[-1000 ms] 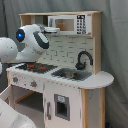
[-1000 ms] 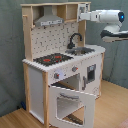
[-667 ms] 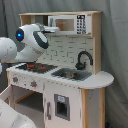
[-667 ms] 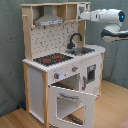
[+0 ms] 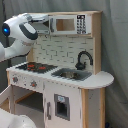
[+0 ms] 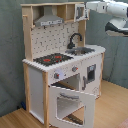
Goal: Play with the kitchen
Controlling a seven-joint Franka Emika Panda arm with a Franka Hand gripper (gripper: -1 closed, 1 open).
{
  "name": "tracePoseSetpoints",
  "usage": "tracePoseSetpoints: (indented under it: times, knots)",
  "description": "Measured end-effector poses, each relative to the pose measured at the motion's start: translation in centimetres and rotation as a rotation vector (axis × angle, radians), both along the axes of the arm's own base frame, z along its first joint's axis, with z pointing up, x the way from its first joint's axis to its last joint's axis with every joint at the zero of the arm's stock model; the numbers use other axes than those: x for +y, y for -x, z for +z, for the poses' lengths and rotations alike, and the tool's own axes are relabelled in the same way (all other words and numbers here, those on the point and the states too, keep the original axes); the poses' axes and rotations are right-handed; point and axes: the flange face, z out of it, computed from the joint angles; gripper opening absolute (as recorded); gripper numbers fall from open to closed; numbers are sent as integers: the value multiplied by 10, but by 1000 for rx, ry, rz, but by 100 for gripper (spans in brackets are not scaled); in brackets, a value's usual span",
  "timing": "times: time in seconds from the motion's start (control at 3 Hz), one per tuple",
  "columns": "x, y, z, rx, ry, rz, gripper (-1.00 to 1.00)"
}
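Fingers: I cannot tell their state up by the kitchen (image 6: pixel 65 65). It looks light and tippy; I'd grip its open oven door (image 6: pixel 72 102) edge gently.

The kitchen (image 6: pixel 62 65) stands directly on a wooden floor (image 6: pixel 107 107) in the second exterior view, well below the arm's end at the upper cabinet, where the jaws cannot be made out. Its oven door (image 6: pixel 72 102) hangs open, swung out sideways above the floor without touching it, far beneath the arm's end and toward the second exterior view's left of it. In the first exterior view the kitchen's base (image 5: pixel 65 107) reaches the bottom edge, and the floor itself is hard to tell.
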Motion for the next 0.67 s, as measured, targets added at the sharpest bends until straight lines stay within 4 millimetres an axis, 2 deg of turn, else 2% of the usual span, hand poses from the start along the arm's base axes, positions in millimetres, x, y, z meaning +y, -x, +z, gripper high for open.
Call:
tracePoseSetpoints:
  times: [0.33,0.67]
  knots:
    - [32,15,10,-51,6,15,100]
    - [51,20,15,-91,-4,16,100]
